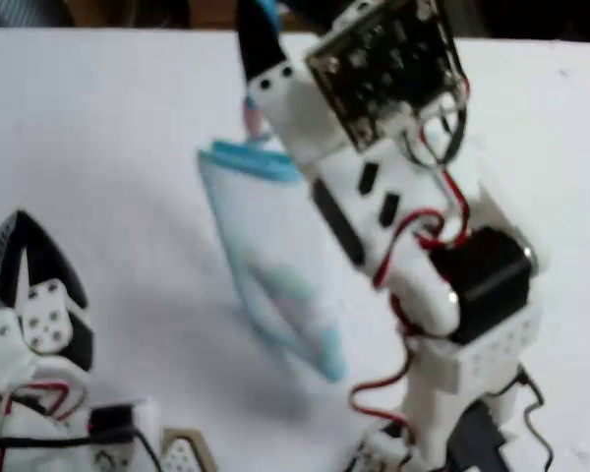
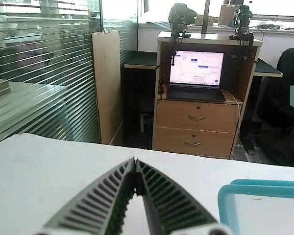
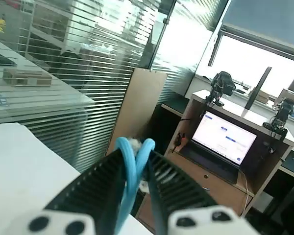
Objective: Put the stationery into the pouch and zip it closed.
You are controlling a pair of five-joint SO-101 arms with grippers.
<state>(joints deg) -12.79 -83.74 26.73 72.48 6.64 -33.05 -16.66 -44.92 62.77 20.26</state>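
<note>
The right gripper [image 3: 136, 157] was clamped on the blue strap loop of the pouch [image 1: 275, 256], which slanted down across the middle of the high view (its lower end was blurred) over the white table [image 1: 108, 128]. At lower left, the left gripper [image 1: 20, 224] had its fingers pressed together, holding nothing.

**Right arm** [image 1: 413, 246]: white moulded shells with black slots, a black servo block [image 1: 487, 275], red and black cables [image 1: 442, 197] along its side, and a dark bare circuit board [image 1: 383, 59] at the wrist.

**Left arm** [image 1: 39, 329]: white plates with round screw holes and red wiring.

**Left gripper** [image 2: 135, 162] and **right gripper** [image 3: 137, 152]: black ribbed fingers [image 2: 166, 205] on white bases.
</note>
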